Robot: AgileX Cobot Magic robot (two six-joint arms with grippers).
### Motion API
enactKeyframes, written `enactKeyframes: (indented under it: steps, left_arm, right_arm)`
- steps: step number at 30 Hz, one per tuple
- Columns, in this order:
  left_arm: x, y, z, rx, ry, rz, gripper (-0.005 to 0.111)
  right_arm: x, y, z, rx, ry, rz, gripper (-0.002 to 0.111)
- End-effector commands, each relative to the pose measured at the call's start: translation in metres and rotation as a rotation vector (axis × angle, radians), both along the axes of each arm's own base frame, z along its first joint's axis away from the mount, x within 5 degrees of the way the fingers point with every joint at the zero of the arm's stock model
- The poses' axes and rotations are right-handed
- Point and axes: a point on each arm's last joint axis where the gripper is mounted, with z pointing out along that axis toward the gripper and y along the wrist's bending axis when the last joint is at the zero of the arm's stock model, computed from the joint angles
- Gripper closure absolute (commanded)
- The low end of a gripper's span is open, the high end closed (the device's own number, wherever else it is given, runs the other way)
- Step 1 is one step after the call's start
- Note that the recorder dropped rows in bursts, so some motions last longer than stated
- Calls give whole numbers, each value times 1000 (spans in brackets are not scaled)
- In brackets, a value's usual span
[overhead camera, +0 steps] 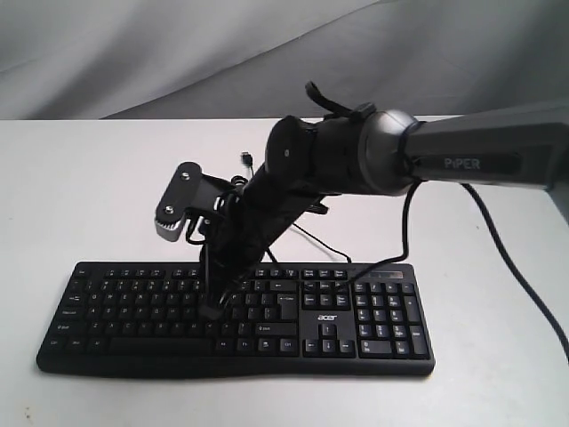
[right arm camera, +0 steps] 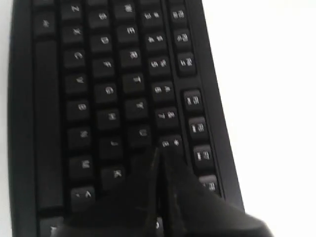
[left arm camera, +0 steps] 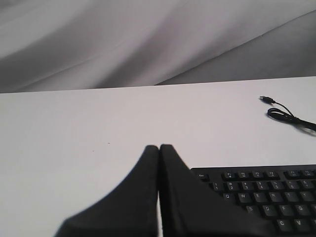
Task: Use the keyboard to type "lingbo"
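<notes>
Right claw [right arm camera: 159, 154] [overhead camera: 213, 310]: clenched, its two black fingers pressed flat together with nothing between them. The tips are lowered onto the letter block of the wide black plastic keyboard with white legends [overhead camera: 133, 302] [right arm camera: 98, 89], close to the 8 key. Whether they press a key cannot be told.

Left claw [left arm camera: 159, 148]: likewise clenched and holding nothing. It is held level well above the worktop, with the keyboard's [left arm camera: 261, 197] Esc corner ahead and to its right, and it does not show in the exterior view.

Keyboard: it lies flat and parallel to the edge of the flat white worktop [overhead camera: 89, 178] nearest the exterior camera, about midway along that edge. Its number pad and white "acer" logo are toward the right-hand edge.

Obstruction: the dark grey jointed right arm [overhead camera: 462, 160], marked "PiPER", comes in from the right-hand edge and slants down across the keyboard's middle. It hides part of the function row and the centre letter keys from the exterior camera.

Surroundings: the thin black USB cable [left arm camera: 289, 116] lies loosely coiled on the worktop beyond the keyboard, toward the far edge, with its plug [overhead camera: 247, 160] free. A thicker black arm lead [overhead camera: 524, 276] hangs down toward the right-hand edge. Crumpled grey cloth backdrop [overhead camera: 133, 53] rises behind the far edge.
</notes>
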Motion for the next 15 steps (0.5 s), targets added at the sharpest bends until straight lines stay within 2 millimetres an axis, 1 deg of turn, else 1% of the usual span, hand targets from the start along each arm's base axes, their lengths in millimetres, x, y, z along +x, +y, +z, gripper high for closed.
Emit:
enactKeyframes:
  steps: [1, 7, 11, 15]
  left_arm:
    - [0, 0, -1, -5, -6, 0, 106]
    - [0, 0, -1, -5, -6, 0, 106]
    - [0, 0, -1, -5, -6, 0, 106]
    - [0, 0, -1, -5, -6, 0, 106]
  right_arm:
    - [1, -11, 3, 43, 1, -30, 108]
    - [0, -8, 0, 71, 23, -37, 108]
    - [0, -8, -7, 61, 35, -36, 108]
    - [1, -9, -8, 59, 42, -40, 108]
